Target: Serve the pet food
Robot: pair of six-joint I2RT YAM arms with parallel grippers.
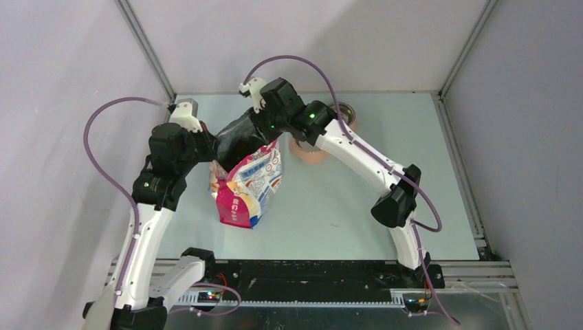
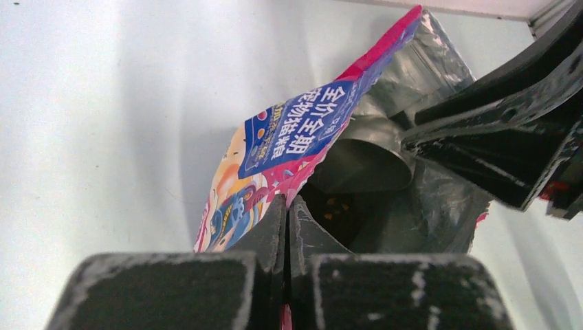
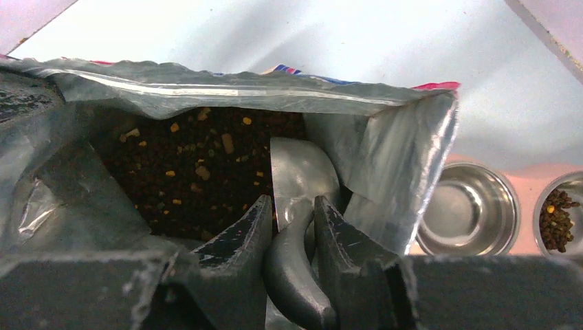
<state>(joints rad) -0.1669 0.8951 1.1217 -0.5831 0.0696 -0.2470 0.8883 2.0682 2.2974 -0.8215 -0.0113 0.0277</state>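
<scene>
The pink-white-blue printed bag (image 1: 246, 185) stands open at the table's middle left. My left gripper (image 2: 287, 206) is shut on the bag's left rim (image 2: 295, 148) and holds it open. My right gripper (image 3: 294, 206) is shut on the handle of the grey metal scoop (image 3: 302, 172), whose bowl is inside the bag's mouth, just above the pet food (image 3: 192, 172), a dark-brown heap of kibble. In the left wrist view the scoop (image 2: 364, 161) shows inside the bag with a little kibble (image 2: 333, 206) below it. In the top view both grippers meet over the bag's top (image 1: 240, 141).
A pink stand (image 1: 313, 152) with two steel bowls sits behind and right of the bag, partly hidden by my right arm. In the right wrist view one bowl (image 3: 467, 210) is empty and the other bowl (image 3: 560, 216) holds some kibble. Grey walls enclose the table.
</scene>
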